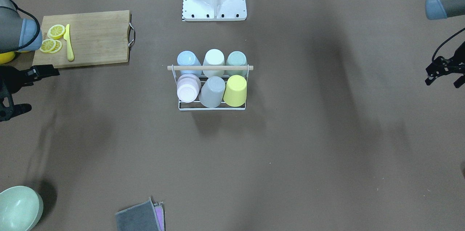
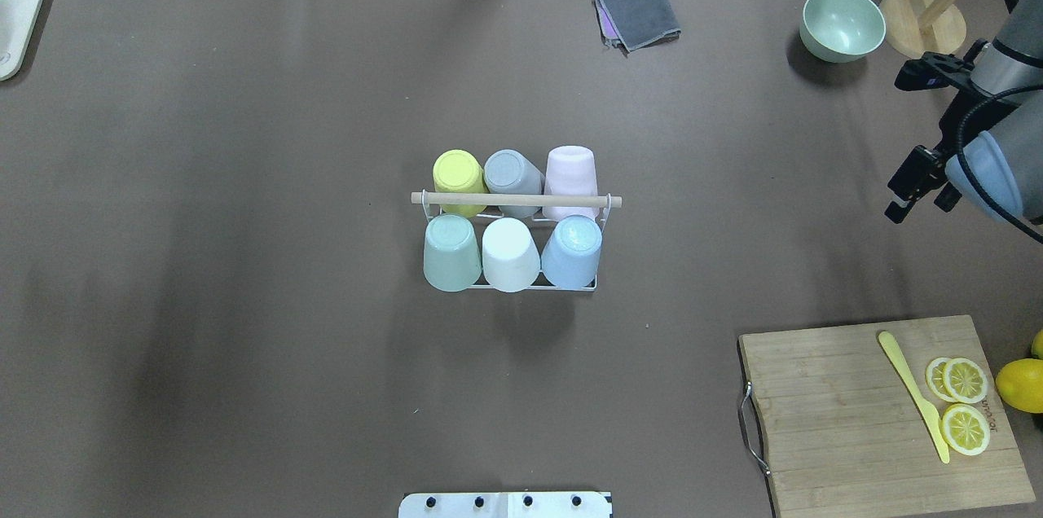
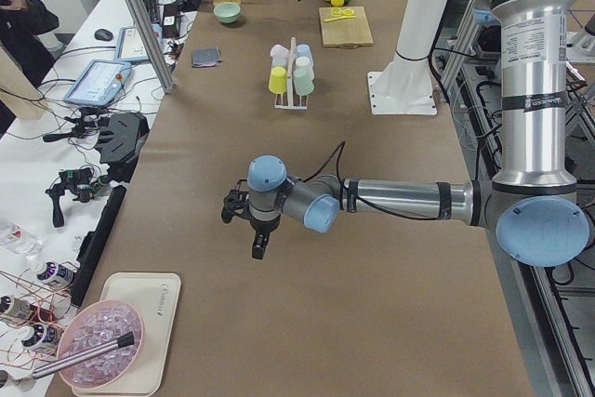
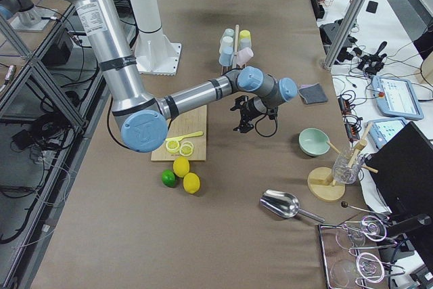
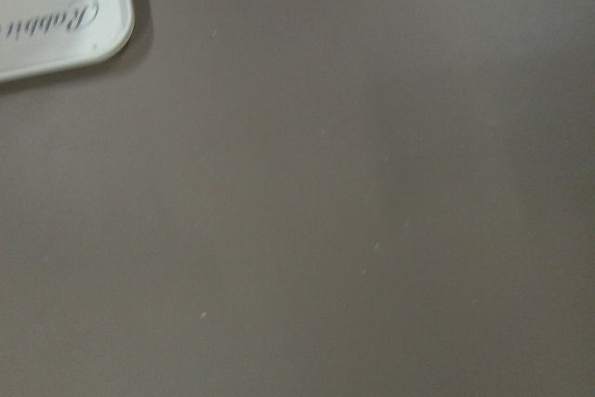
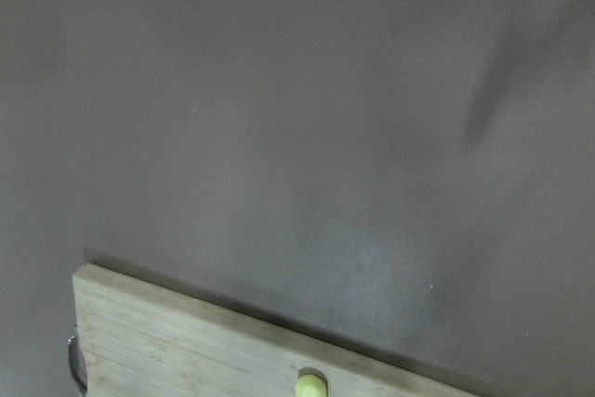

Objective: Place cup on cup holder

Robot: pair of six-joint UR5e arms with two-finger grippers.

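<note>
Six upturned cups [image 2: 511,254] sit on the cup holder [image 2: 516,199] at mid-surface, none loose elsewhere, so the task looks finished; the left end effector [image 1: 443,82] and right end effector [image 1: 38,89] hang well apart from it, seemingly spread and empty.

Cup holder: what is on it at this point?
The cup holder carries six upturned cups: yellow cup, grey cup, pink cup beyond its handle; green cup, white cup, blue cup on the robot's side. The pegs under them are covered.
</note>
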